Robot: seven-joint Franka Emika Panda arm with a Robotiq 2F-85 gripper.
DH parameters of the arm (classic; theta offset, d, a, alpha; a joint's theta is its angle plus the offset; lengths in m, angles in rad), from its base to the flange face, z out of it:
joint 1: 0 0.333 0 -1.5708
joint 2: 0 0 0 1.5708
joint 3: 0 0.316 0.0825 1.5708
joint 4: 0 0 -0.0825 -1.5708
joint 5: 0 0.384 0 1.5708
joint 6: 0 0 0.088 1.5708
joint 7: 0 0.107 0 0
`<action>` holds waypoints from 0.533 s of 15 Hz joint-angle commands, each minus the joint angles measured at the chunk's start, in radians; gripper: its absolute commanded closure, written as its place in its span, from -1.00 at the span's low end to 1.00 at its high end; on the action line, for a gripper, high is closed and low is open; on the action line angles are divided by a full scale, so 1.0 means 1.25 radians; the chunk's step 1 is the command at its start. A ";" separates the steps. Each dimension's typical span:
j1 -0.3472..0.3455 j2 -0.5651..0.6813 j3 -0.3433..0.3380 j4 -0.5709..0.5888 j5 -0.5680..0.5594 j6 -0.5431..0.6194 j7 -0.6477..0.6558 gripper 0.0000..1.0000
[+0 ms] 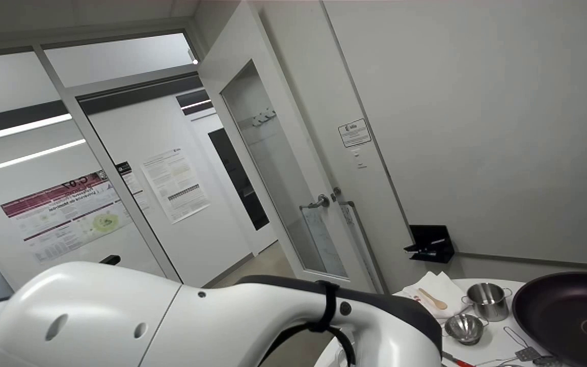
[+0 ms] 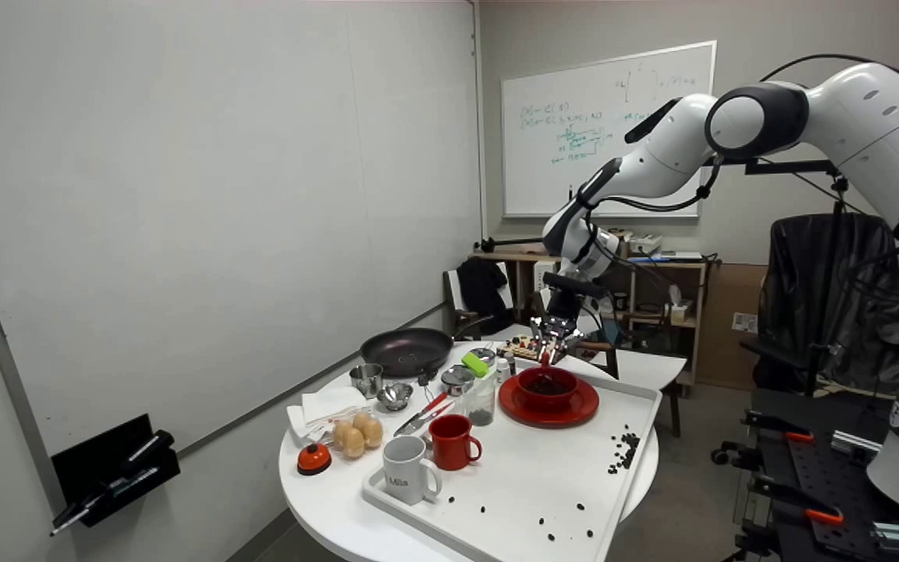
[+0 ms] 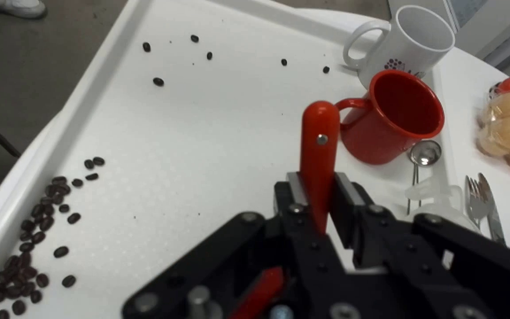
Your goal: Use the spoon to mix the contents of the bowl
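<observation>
My gripper (image 3: pixel 321 187) is shut on the red handle of the spoon (image 3: pixel 320 146), whose rounded end with a metal rivet stands up past the fingertips in the wrist view. In an exterior view the gripper (image 2: pixel 552 337) points down over the red bowl (image 2: pixel 548 401), and the spoon's red handle (image 2: pixel 545 359) runs down toward the bowl's inside. Its head cannot be made out there. Dark beans (image 2: pixel 546 385) fill the lower part of the bowl, which sits on a red plate (image 2: pixel 518 409).
The white tray (image 2: pixel 527 476) carries a red mug (image 2: pixel 451 445), a white mug (image 2: pixel 404 472) and scattered beans (image 3: pixel 38 221). Close to the bowl stand a clear pitcher (image 2: pixel 481 407) and small bottles (image 2: pixel 502 370). A large pan (image 2: pixel 406 351) lies behind.
</observation>
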 commanded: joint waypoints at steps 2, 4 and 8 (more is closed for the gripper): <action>-0.029 0.072 -0.001 0.086 0.030 -0.145 -0.008 0.87; -0.037 0.106 -0.007 0.121 0.055 -0.155 0.006 0.86; -0.047 0.167 -0.024 0.188 0.096 -0.118 0.034 0.86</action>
